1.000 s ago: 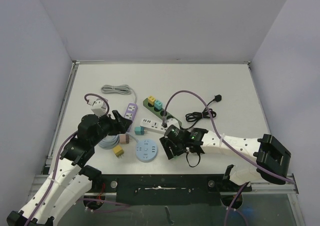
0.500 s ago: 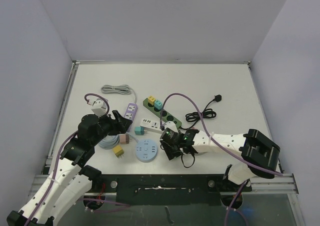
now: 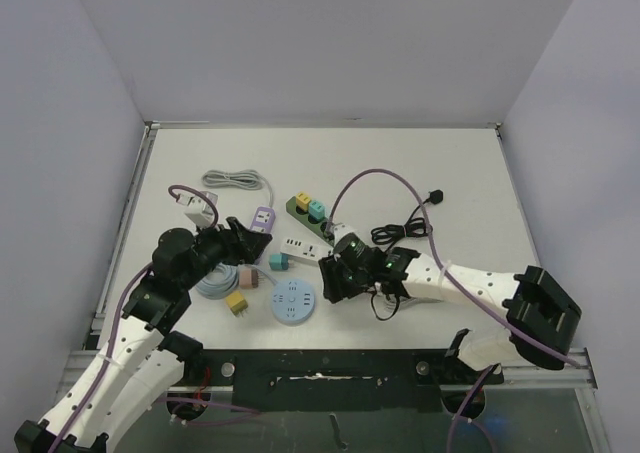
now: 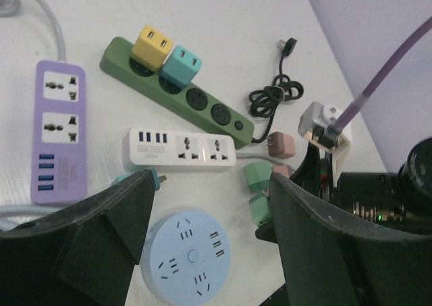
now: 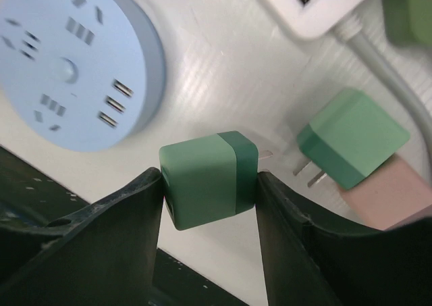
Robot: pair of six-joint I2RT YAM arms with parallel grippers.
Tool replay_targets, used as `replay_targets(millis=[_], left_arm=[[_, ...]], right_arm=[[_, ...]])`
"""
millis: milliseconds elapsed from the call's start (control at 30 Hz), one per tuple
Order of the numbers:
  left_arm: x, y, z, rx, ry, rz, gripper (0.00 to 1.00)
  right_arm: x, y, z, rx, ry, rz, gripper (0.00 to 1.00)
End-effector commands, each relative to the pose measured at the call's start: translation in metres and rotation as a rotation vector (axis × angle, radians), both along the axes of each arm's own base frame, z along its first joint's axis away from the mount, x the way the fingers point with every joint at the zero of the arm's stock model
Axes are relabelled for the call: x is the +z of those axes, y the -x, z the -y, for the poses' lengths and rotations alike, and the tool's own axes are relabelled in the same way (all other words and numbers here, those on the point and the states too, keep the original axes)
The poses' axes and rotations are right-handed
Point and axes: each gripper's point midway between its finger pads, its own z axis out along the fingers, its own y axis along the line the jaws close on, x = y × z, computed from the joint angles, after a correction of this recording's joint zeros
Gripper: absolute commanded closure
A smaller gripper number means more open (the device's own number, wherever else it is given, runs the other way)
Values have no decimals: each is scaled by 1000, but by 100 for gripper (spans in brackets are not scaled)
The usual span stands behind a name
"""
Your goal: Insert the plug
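**Right gripper (image 5: 209, 179) clamped on a green plug (image 5: 202, 184) by the tabletop's (image 5: 223, 69) near edge.**
The right arm (image 3: 470, 288) stretches leftward, low and nearly flat. The left gripper (image 4: 209, 205) hovers with jaws apart, empty. Beyond the right gripper lie one round socket (image 5: 67, 69), one white strip (image 5: 317, 2) and two loose plugs touching: a second green plug (image 5: 354, 144) and a pink plug (image 5: 391, 198). A bare gap separates these from the held plug.

blue round socket (image 5: 67, 69) close one side, green adapter (image 5: 351, 144) opposite, far tabletop (image 3: 400, 163) open
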Motion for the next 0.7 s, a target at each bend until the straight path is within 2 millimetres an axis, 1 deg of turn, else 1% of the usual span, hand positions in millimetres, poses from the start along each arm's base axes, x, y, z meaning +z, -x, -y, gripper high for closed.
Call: replay_targets(millis=[0, 33, 100, 233, 300, 367, 400, 467, 500, 533, 600, 667], left_arm=[[47, -3, 22, -107, 116, 192, 33], [53, -3, 25, -126, 131, 226, 33], [69, -4, 30, -144, 173, 299, 33], [91, -7, 41, -192, 225, 443, 33], [97, -4, 50, -249, 224, 520, 33], [99, 8, 65, -372, 174, 629, 33], [97, 12, 71, -426, 125, 678, 33], [94, 13, 77, -464, 54, 750, 33], [99, 15, 80, -478, 40, 799, 33], [101, 21, 84, -516, 30, 853, 33], [98, 33, 92, -601, -4, 957, 33], [98, 35, 97, -626, -36, 1007, 33]], right_arm=[[87, -35, -45, 52, -420, 76, 58], [101, -36, -49, 70, -494, 62, 58], [132, -46, -51, 76, -617, 63, 57], [184, -65, -43, 41, -816, 84, 56], [208, -70, -37, 27, -914, 82, 56], [232, -75, -32, 30, -1011, 88, 56], [240, -71, -32, 47, -1050, 73, 56], [253, -64, -34, 81, -1101, 43, 56], [256, -61, -35, 92, -1119, 32, 55], [259, -58, -36, 106, -1137, 17, 55], [266, -51, -36, 129, -1171, -9, 55], [270, -48, -36, 137, -1185, -17, 55]])
